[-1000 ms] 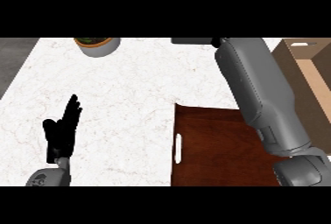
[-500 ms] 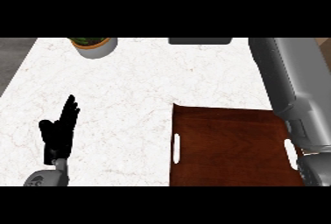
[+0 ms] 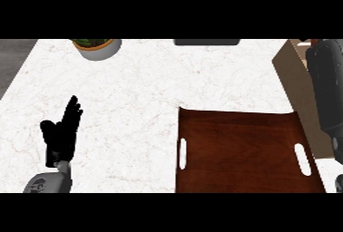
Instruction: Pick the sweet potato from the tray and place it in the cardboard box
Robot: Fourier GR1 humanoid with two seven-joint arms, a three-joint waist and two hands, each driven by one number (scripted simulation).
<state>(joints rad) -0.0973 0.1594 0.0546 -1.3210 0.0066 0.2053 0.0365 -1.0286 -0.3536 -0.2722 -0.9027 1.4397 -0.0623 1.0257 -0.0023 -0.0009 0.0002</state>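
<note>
The brown tray (image 3: 241, 149) lies at the lower right of the counter, and its surface shows nothing on it. The cardboard box (image 3: 298, 86) stands beyond the tray at the right edge, partly cut off. My right arm runs up the right edge over the box, with my right hand (image 3: 326, 54) at its far end, dark and half out of view. A small brown bit (image 3: 312, 42) shows beside it; I cannot tell what it is. No sweet potato is plainly visible. My left hand (image 3: 61, 131) rests open at the lower left, fingers up.
A grey pot with a green plant (image 3: 97, 46) stands at the back left. A flat dark object (image 3: 206, 41) sits at the back centre. The white marble counter (image 3: 140, 90) ends at the left, where grey floor shows.
My right arm has swung from above the tray to the right, over the cardboard box. The left hand has stayed still.
</note>
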